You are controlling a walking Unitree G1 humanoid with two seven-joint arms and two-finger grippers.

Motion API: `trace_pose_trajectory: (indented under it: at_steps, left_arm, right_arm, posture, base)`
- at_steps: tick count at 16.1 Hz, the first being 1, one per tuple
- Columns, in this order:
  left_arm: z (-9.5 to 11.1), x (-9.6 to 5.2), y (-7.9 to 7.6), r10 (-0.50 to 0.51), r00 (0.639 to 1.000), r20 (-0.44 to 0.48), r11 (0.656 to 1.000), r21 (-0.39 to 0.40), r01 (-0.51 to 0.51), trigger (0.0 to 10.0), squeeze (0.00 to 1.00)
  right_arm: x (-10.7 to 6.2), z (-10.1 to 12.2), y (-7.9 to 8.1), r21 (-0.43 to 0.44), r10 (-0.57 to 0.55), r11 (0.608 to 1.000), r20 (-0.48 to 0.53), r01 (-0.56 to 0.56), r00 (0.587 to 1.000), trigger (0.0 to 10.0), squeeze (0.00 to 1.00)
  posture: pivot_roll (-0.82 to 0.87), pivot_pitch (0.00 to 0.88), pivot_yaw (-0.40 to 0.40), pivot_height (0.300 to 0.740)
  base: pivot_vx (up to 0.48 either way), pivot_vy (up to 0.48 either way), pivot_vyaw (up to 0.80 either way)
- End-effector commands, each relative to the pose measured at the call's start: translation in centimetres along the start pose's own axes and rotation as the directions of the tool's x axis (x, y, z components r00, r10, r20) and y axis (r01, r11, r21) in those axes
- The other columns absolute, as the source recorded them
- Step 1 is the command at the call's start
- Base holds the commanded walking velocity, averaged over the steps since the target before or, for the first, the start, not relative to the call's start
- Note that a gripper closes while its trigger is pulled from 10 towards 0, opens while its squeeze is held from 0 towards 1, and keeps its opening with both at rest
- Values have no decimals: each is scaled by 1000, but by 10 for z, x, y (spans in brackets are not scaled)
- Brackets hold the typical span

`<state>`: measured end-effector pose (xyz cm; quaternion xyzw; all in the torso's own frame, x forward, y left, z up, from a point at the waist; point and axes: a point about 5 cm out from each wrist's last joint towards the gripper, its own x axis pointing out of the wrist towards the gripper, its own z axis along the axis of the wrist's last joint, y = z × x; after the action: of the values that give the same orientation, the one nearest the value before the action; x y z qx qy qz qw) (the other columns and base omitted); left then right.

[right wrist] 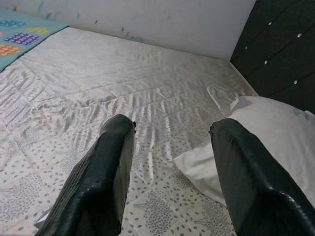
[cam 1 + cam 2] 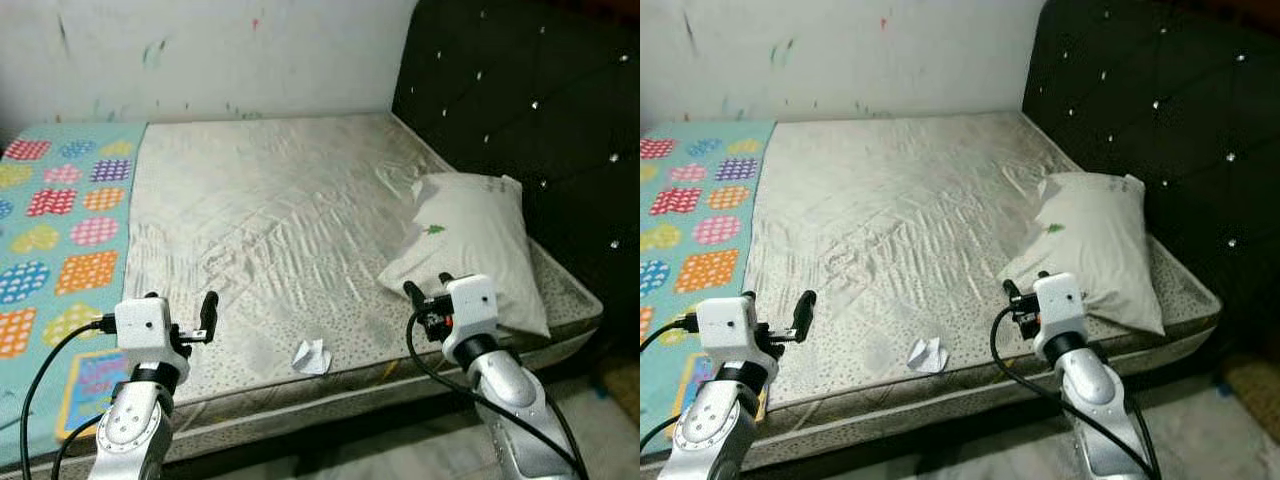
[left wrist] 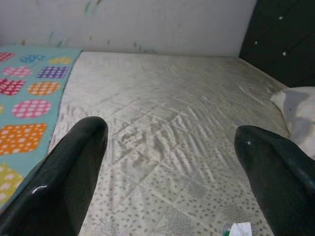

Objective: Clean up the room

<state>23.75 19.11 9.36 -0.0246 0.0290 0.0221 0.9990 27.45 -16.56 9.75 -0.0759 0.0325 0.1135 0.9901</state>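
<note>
Near the mattress's front edge, at 6 o'clock, you have a crumpled white paper scrap lying between both grippers. Your left gripper hovers at 8 o'clock, fingers spread wide, holding nothing. Your right gripper hovers at 4 o'clock, fingers wide, empty, just beside the white pillow. Bare quilted mattress; patterned blanket at 9 o'clock; black tufted headboard at 2 o'clock.

Crumpled white paper scrap lies on the mattress near its front edge; white pillow rests tilted beside the headboard.
</note>
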Motion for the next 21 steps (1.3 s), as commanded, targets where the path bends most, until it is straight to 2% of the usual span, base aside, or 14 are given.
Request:
trace_pose_trajectory:
  at_steps: [1, 6, 17, 21]
  left_arm:
    - [3, 1, 1, 9, 1000, 16, 1000, -9, -9, 10000, 0]
    - [5, 1, -1, -7, 1000, 30, 1000, -20, 8, 10000, 0]
    - [5, 2, -1, -20, 999, 28, 999, -24, 21, 10000, 0]
    - [4, 3, -2, -15, 1000, 24, 1000, -16, 15, 10000, 0]
  right_arm:
    - [1, 3, 0, -24, 20, 1000, 6, -20, 1000, 10000, 0]
    - [1, 4, 1, -36, 28, 999, 13, -27, 1000, 10000, 0]
    - [3, 3, -1, -22, 12, 1000, 7, -12, 1000, 10000, 0]
    - [3, 4, -4, -27, -5, 1000, 11, 5, 1000, 10000, 0]
  posture:
    - [-65, 11, -52, 740]
    - [-68, 14, -57, 740]
    - [-69, 16, -54, 740]
    - [-67, 13, -53, 740]
  base:
    - [0, 0, 0]
    - [49, 0, 636]
    - [252, 0, 0]
    - [0, 0, 0]
